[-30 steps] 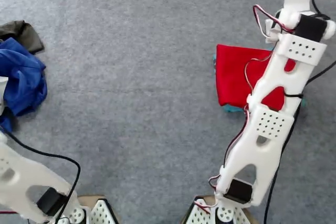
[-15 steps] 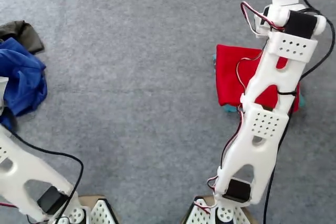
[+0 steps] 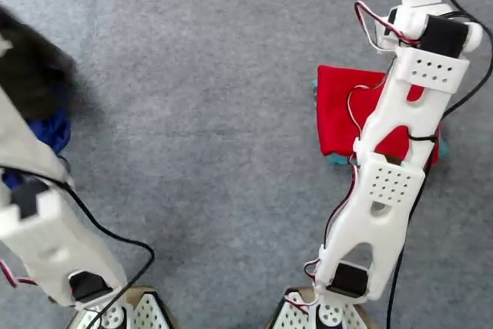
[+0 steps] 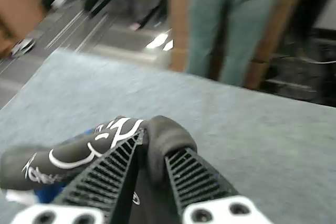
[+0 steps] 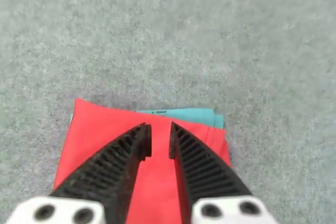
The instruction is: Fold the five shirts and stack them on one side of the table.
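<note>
My left gripper (image 4: 153, 148) is shut on a black shirt (image 4: 73, 156) with white print, held up above the table. In the high view that black shirt (image 3: 31, 67) hangs blurred over the far left, above a crumpled blue shirt (image 3: 52, 130). A folded red shirt (image 3: 343, 113) lies on the right side on top of a teal one (image 3: 337, 159). My right gripper (image 5: 158, 128) hovers over the red shirt (image 5: 100, 140), jaws almost together with nothing between them. The teal shirt (image 5: 184, 114) peeks out beyond the red one.
Grey felt (image 3: 208, 113) covers the table, and its middle is bare. The right arm (image 3: 400, 129) stretches across the red and teal stack. The left arm (image 3: 46, 236) stands along the left edge. A person's legs (image 4: 231, 19) stand beyond the far edge.
The left arm swung up along the left edge and lifted the black shirt off the pile beside the blue one. The right arm shifted slightly left, then held still.
</note>
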